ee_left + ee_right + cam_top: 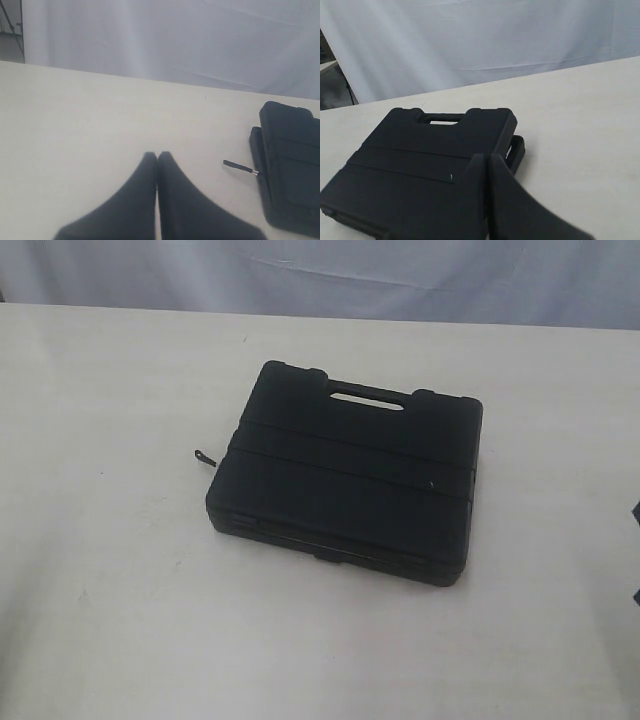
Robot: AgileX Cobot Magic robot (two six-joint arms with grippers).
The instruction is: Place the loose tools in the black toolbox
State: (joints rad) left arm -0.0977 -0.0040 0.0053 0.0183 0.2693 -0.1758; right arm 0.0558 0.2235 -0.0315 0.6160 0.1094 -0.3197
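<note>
Black toolbox [345, 480] lies closed with a small dark tool still showing at its left side, so you're likely not done. Left pincer [157, 155] and right pincer [487, 157] are both pinched together and empty; the toolbox sits just ahead of the right one.

Item, our left hand [157, 156]: two matte black fingers [130, 200], smooth-faced, broad at the base, narrowing to rounded tips.
Item, our right hand [487, 157]: a like pair, same matte black, same tapering wedge shape.
</note>
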